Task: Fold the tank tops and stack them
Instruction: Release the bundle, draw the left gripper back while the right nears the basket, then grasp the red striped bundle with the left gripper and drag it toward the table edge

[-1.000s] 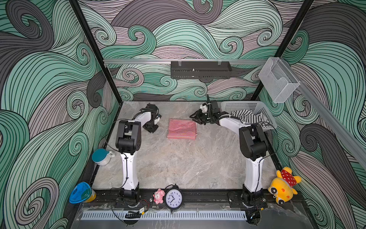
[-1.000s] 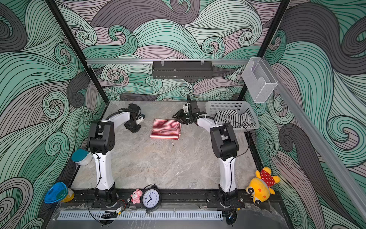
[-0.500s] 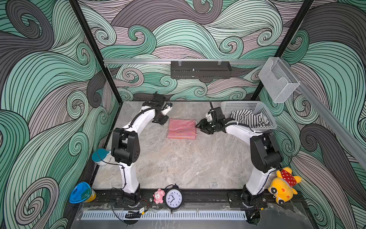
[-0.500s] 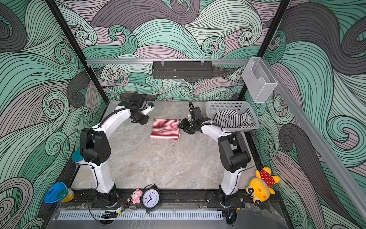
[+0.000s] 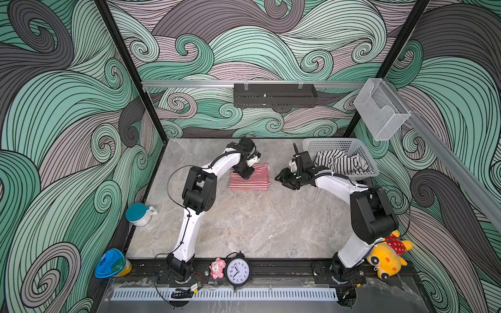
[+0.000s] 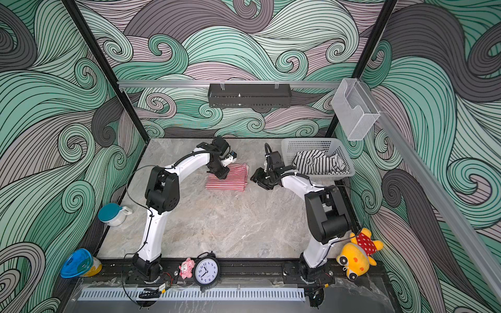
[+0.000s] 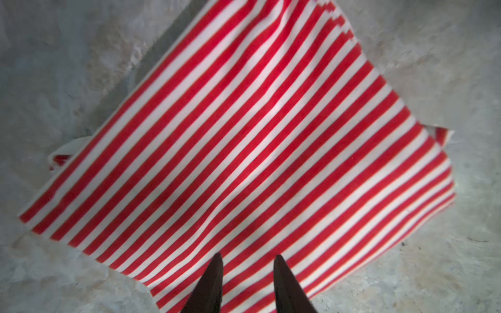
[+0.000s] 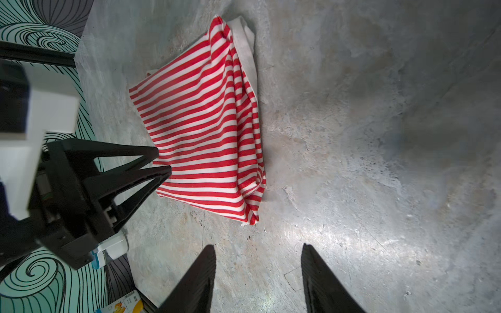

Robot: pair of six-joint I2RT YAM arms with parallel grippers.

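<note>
The red-and-white tank top lies folded on the worktop, near the basket. My left gripper hangs over it, narrowly open and empty. My right gripper, between it and the basket, is wider and also empty. The black-and-white tank top lies crumpled in the basket, so I judge 1 of 2 is done.
</note>
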